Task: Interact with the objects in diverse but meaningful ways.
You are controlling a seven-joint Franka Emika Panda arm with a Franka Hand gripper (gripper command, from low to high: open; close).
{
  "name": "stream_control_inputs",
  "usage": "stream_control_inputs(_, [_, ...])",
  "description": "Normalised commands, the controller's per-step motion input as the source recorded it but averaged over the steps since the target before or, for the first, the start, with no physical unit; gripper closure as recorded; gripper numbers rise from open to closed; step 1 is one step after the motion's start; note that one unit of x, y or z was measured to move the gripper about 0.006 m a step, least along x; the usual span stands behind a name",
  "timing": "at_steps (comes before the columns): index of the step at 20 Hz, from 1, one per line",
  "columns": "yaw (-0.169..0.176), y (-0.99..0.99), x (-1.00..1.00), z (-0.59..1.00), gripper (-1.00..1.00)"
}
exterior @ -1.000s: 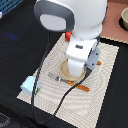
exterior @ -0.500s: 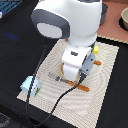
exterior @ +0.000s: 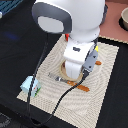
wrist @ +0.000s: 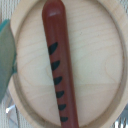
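Wrist view shows our claw directly above a reddish-brown sausage (wrist: pixel 59 62) with black grill marks, lying lengthwise on a round wooden plate (wrist: pixel 102 60). Whether our claw is released or clenched, we cannot tell.

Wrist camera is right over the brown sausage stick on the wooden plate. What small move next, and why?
Probably rise straight up. The dark brown sausage-like stick lies centred on the round wooden plate, filling the wrist view; one finger of the tool is visible at the left edge.
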Motion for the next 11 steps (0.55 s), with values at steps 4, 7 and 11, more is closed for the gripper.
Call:
stream_control_inputs(4, [-0.096,0.0,-0.01,1.0,-1.0])
stream_control_inputs(7, [-0.024,0.15,0.09,1.0,-1.0])
stream_control_inputs(11, [-0.007,0.18,-0.03,0.78,-1.0])
